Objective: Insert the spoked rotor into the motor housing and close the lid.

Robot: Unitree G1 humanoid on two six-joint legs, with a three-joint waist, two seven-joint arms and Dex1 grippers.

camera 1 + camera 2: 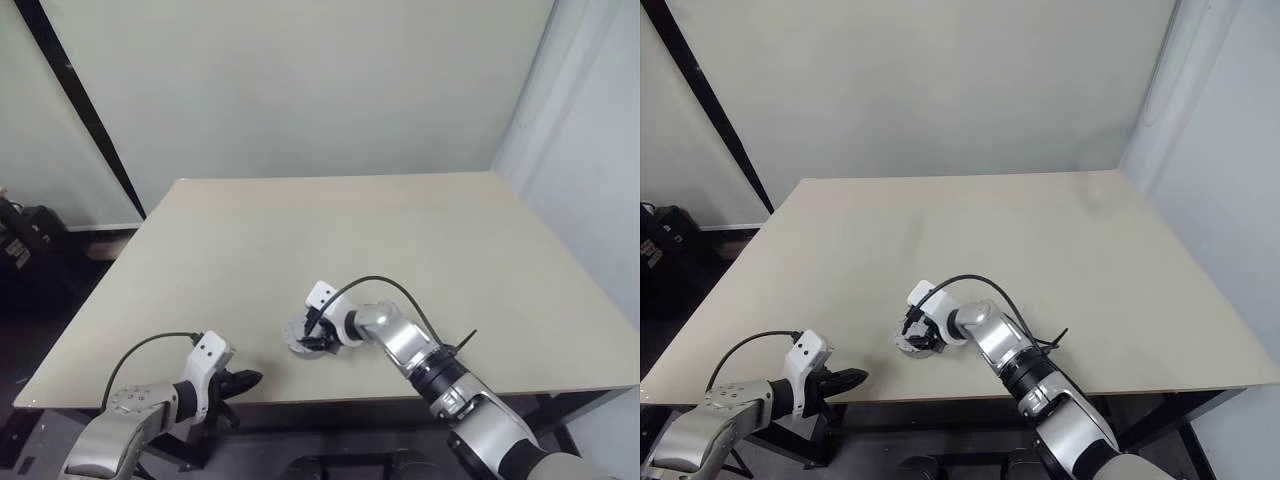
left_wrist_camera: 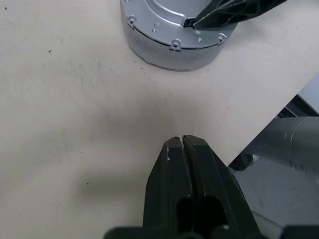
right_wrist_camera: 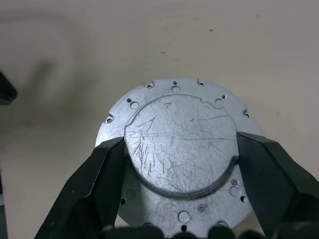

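Both fingers of my right gripper (image 3: 179, 164) clasp the lid (image 3: 180, 144), lying flat, smooth face up, on the motor housing (image 2: 174, 37) near the table's (image 1: 400, 230) front edge. My left gripper (image 2: 183, 144) rests pinched shut beside it.

The lid (image 3: 180, 144) covers the motor housing (image 2: 169, 47), hiding its inside; the housing's top is cut off.

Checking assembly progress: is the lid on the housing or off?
On. The lid sits flat atop the round silver housing, with the right tool's fingers at its two sides.
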